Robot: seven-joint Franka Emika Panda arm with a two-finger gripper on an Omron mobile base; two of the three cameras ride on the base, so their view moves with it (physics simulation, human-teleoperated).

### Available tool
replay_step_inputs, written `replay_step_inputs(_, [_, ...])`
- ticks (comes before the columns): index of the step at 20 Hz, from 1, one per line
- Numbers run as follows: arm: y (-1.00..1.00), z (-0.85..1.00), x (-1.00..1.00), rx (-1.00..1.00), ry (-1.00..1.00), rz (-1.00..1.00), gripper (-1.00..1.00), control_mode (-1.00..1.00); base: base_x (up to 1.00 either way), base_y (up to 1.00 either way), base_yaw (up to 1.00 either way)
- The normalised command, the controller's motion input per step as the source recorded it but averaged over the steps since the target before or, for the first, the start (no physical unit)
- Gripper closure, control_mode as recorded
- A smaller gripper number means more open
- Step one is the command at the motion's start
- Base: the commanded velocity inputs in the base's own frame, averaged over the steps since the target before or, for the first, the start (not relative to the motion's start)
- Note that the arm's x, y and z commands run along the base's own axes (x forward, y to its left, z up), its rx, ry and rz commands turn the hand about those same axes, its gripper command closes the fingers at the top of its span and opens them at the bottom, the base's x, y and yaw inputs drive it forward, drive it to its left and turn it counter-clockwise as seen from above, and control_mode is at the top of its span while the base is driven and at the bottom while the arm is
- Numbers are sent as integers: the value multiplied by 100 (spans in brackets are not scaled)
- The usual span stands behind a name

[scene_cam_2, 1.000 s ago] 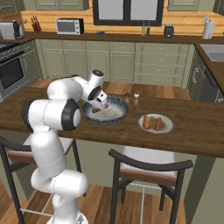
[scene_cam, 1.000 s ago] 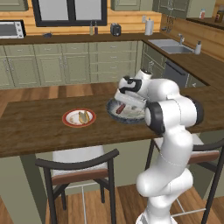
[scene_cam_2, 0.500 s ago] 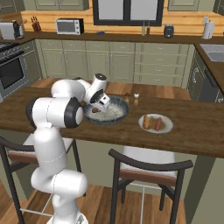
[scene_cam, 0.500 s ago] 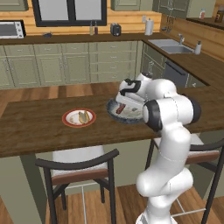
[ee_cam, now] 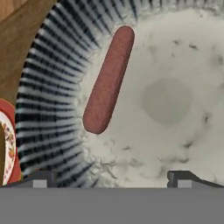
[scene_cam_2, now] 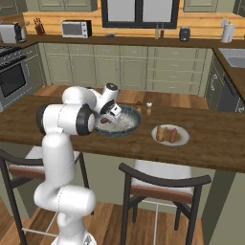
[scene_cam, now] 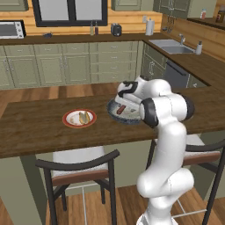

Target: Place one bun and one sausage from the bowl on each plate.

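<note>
Gripper (ee_cam: pixel 112 179) is held over the bowl (ee_cam: pixel 48 100), fingers spread apart with nothing between them. Sausage (ee_cam: pixel 108 78) lies inside near the ribbed wall, ahead and left of centre, long axis nearly along the hand view's vertical. The plate (scene_cam: pixel 79 118) is seen beside the bowl.

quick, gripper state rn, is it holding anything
Gripper: open and empty, fingertips wide apart over the bowl; the sausage lies loose inside the bowl, ahead of the fingers, not between them.

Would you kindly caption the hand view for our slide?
Open gripper above the bowl, a sausage lying inside near the rim.
</note>
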Motion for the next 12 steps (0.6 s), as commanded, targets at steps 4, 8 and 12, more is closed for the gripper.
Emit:
replay_step_inputs(4, [0, -20, 40, 1, 0, -7, -100, -100, 0, 0, 0])
replay_step_inputs(8, [0, -19, 41, 0, 0, -6, -100, -100, 0, 0, 0])
replay_step_inputs(12, [1, -16, 41, 0, 0, -6, -100, -100, 0, 0, 0])
